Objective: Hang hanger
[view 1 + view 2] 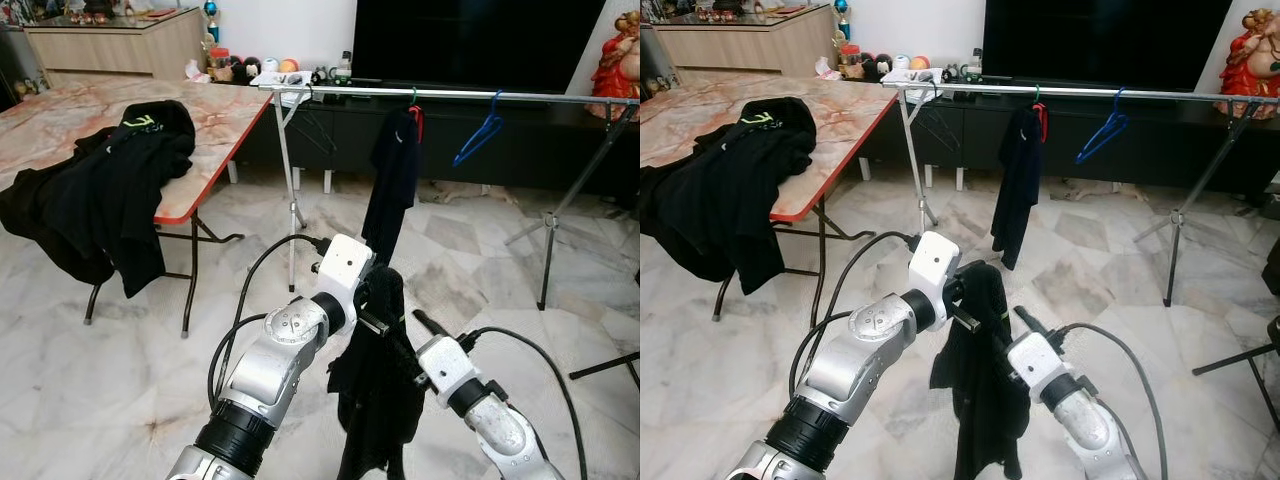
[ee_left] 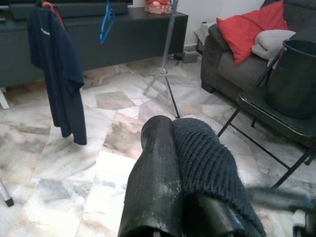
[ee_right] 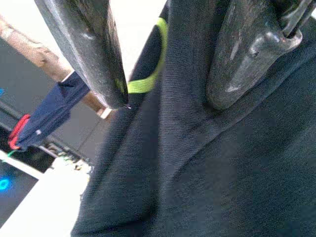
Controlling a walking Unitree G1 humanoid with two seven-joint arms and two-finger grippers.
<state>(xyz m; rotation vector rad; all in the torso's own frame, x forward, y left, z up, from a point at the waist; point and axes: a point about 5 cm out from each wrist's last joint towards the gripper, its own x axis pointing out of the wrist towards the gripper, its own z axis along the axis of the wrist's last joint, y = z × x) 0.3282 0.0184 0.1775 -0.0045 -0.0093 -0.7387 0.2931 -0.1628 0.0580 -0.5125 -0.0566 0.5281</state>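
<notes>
now my left gripper [image 1: 372, 300] pinches the black shirt [image 1: 378, 390], right gripper [image 3: 163, 64] spread against it; i'd lift it level toward the rail [image 1: 450, 94].

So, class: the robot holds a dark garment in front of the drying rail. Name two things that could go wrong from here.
1. The black garment hangs long and limp between the left gripper and right gripper; it may drag or slip.
2. The rail already carries a navy shirt and blue hanger; the new load could snag them.
</notes>
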